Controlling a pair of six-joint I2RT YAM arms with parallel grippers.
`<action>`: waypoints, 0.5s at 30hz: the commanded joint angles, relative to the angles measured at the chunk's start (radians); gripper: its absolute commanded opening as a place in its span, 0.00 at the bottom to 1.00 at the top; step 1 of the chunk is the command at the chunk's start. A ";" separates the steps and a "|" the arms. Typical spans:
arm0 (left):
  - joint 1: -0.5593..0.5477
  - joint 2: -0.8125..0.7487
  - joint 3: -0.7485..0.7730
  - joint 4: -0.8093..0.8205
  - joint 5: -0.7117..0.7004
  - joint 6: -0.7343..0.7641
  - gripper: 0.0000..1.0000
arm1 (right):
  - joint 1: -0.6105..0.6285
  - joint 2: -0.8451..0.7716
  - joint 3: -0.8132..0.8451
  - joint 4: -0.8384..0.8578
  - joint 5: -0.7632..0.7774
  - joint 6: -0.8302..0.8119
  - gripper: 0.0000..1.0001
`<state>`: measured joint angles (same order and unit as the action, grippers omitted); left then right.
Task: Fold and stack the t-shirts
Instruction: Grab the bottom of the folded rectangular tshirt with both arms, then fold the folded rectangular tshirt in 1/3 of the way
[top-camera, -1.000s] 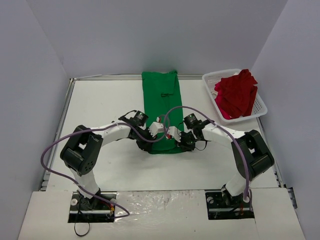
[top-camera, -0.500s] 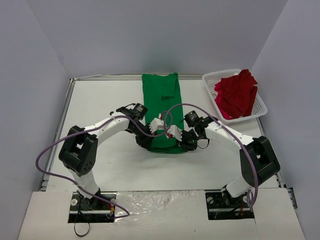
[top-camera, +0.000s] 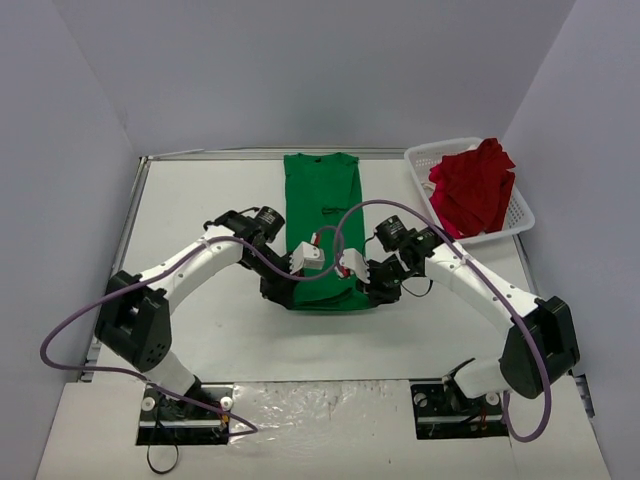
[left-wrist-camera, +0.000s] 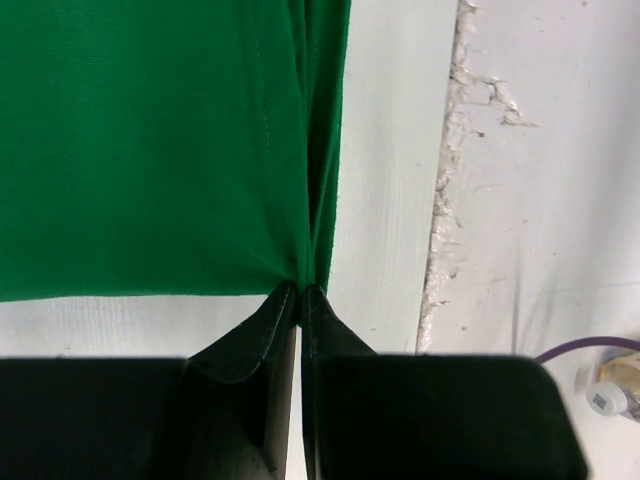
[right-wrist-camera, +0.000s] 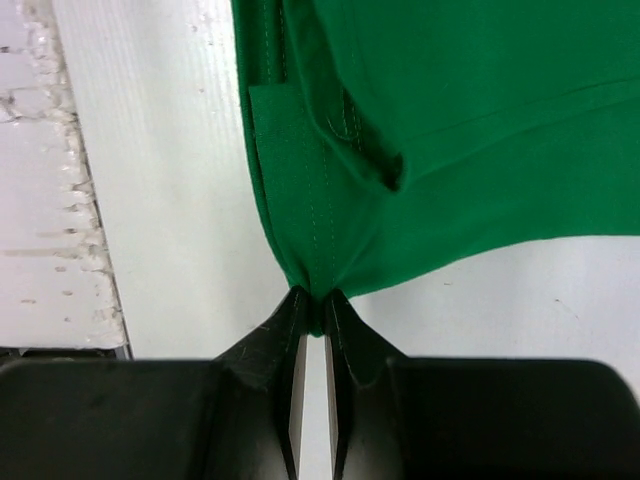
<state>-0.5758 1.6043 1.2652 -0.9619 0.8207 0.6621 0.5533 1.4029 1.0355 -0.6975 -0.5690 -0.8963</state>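
While left pincer (left-wrist-camera: 300, 290), right pincer (right-wrist-camera: 313, 297) clamp green t-shirt (top-camera: 322, 200) near corners, table (top-camera: 200, 210) open alongside.

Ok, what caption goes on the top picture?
Left gripper and right gripper pinch the green shirt; red shirt sits in basket.

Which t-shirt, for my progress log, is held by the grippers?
The green t-shirt, its near edge lifted off the table; the red t-shirt lies bunched in the basket, untouched.

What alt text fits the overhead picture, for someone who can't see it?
The left gripper and right gripper pinch the near corners of a green t-shirt, a long folded strip on a white table. A crumpled red t-shirt sits in a white basket at far right.
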 joint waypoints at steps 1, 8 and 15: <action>-0.025 -0.064 0.031 -0.144 0.041 0.097 0.02 | -0.006 -0.019 0.049 -0.140 -0.025 0.004 0.00; -0.076 -0.089 0.019 -0.213 0.046 0.122 0.02 | -0.007 -0.024 0.107 -0.218 -0.057 -0.036 0.00; -0.091 -0.122 0.045 -0.238 0.049 0.106 0.02 | -0.004 -0.030 0.139 -0.284 -0.107 -0.065 0.00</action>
<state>-0.6357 1.5410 1.2667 -1.1133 0.8459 0.7017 0.5549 1.3933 1.1427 -0.8864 -0.6743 -0.9813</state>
